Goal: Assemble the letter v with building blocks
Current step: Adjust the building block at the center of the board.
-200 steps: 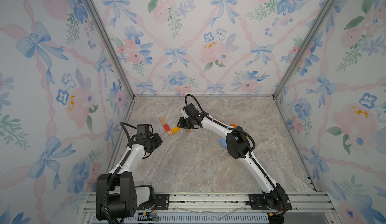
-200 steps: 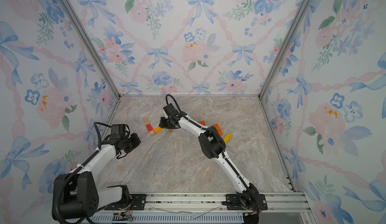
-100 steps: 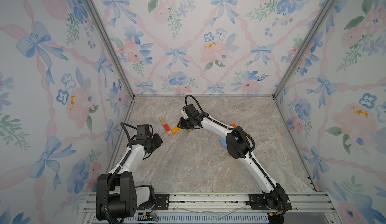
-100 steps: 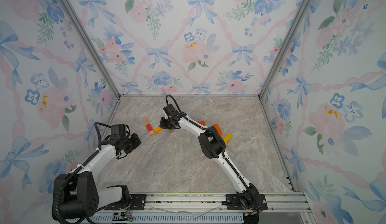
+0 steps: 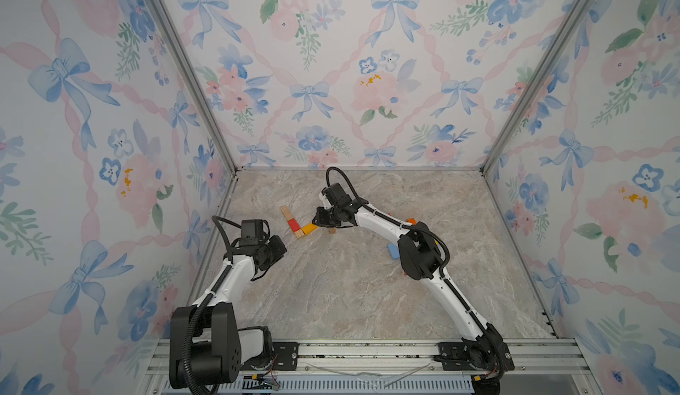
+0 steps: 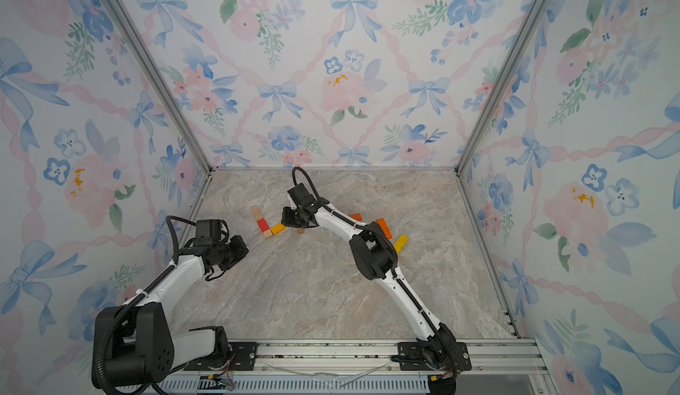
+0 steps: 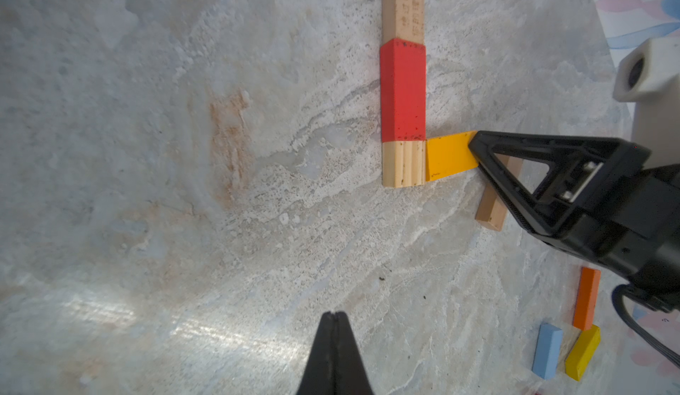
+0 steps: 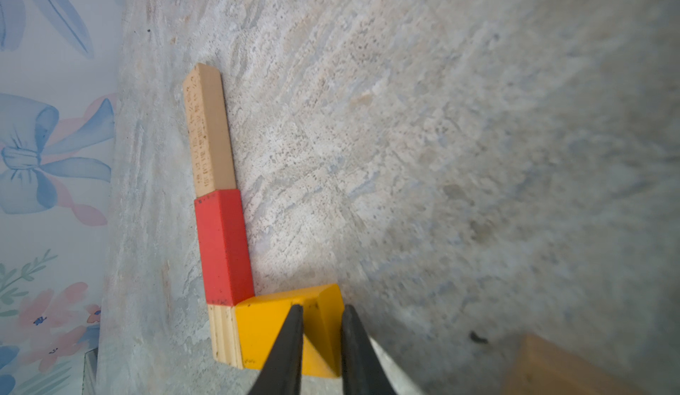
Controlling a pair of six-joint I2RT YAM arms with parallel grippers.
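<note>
One stroke of the V lay on the table: wood bar, red block, wood stub. The right claw, narrowly parted, sat over the yellow block starting the second stroke, which looked unfinished. Most spare blocks lay close together. The left claw was pressed together.

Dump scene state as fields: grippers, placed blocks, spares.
left gripper: shut, empty, away from the blocks
right gripper: jaws slightly apart at amber block free end
built: wood bar, red block, short wood block in line; amber block branches sideways
spares: tan block beside right gripper; orange block, light blue block, yellow block grouped
</note>
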